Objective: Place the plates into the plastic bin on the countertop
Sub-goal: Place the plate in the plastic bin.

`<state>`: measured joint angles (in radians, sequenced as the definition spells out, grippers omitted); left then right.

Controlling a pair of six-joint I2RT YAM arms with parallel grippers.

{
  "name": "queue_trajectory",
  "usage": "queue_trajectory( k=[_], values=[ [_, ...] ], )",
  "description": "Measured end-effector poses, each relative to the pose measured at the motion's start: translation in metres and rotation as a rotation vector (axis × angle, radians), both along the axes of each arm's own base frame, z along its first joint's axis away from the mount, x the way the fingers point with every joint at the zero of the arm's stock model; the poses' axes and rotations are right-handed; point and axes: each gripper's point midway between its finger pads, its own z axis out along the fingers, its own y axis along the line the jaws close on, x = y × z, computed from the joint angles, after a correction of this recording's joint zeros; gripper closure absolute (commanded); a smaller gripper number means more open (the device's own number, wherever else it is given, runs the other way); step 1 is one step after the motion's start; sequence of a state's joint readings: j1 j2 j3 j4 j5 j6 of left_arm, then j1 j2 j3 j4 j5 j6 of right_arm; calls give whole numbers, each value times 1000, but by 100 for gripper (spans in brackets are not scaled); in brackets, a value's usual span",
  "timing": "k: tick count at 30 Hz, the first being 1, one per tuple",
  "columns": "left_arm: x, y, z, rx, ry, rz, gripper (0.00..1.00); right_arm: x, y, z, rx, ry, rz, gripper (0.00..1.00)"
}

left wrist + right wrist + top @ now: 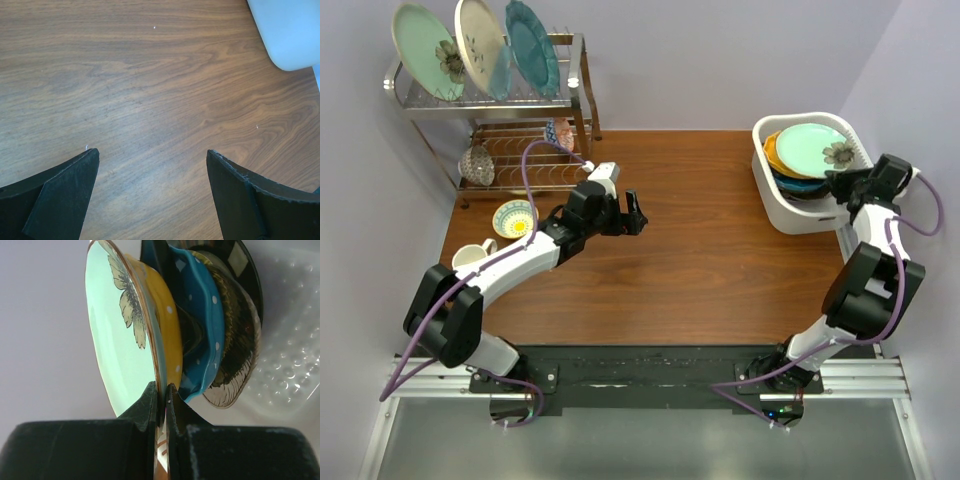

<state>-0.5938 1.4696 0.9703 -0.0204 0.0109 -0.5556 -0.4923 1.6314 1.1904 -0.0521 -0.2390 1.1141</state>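
The white plastic bin point(771, 196) stands at the table's far right and holds a stack of plates. On top lies a pale green flowered plate point(810, 145) over a yellow one point(772, 152) and a blue one point(802, 187). My right gripper point(841, 184) is shut on the near rim of that green plate point(115, 330). In the right wrist view the yellow plate point(169, 325), the blue plate point(202, 330) and a dark patterned plate point(240, 340) lie behind it. My left gripper point(635, 212) hangs open over bare wood point(152, 152), with nothing between its fingers.
A chrome wire rack point(575, 100) at the back left carries three large upright plates point(480, 45). A small patterned bowl point(513, 217) and a cream cup point(470, 258) sit at the table's left edge. The bin's corner point(290, 30) shows in the left wrist view.
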Motion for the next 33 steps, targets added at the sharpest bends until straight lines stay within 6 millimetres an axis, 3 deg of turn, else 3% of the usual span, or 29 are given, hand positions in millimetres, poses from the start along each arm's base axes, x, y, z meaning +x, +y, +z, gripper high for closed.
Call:
queue_trajectory(
  k=[11,15,19,22,26,30,33],
  values=[
    [0,0,0,1,1,0,7,7,3,-8,29,-6,15,100],
    [0,0,-1,1,2,0,7,9,4,-9,31,-10,23,93],
    [0,0,-2,3,5,0,7,13,6,-9,30,-20,35,72],
    [0,0,-2,4,6,0,7,19,6,2,7,-66,48,64],
    [0,0,-2,5,6,0,7,20,8,3,-6,-75,58,53],
    [0,0,-2,5,6,0,6,12,11,-3,-6,-66,59,41],
    [0,0,-2,5,6,0,6,2,16,-6,-11,-56,63,23]
  ],
)
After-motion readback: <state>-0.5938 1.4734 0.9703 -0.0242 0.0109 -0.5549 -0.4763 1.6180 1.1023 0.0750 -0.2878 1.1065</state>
